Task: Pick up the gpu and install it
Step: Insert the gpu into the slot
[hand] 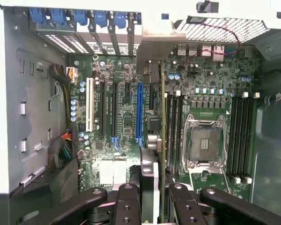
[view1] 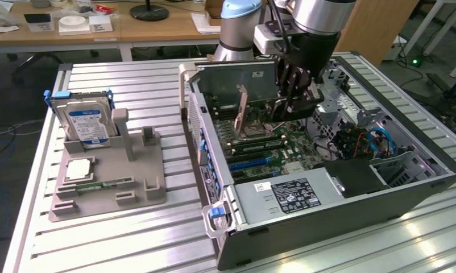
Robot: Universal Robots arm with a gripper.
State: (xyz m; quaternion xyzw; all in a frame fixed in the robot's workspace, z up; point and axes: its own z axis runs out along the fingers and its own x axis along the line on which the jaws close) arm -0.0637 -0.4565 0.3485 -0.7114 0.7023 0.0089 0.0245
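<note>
The gpu (view1: pixel 243 111) stands upright inside the open computer case (view1: pixel 410 187), just above the motherboard. My gripper (view1: pixel 295 108) reaches down into the case from above and is shut on it. In the wrist view the gpu (hand: pixel 162 122) shows edge-on as a thin board running away from my gripper (hand: pixel 152 190) toward its silver end bracket (hand: pixel 154 44) at the case's rear wall. It hangs between the blue expansion slot (hand: pixel 139 112) and the memory slots (hand: pixel 173 131). Whether its lower edge touches a slot is hidden.
A grey fixture (view1: pixel 107 187) at the exterior view's left holds a hard drive (view1: pixel 87 122), a processor (view1: pixel 76 169) and a memory stick (view1: pixel 99 185). Inside the case are the power supply (view1: pixel 285 196), cables (view1: pixel 364 142) and the empty processor socket (hand: pixel 203 143).
</note>
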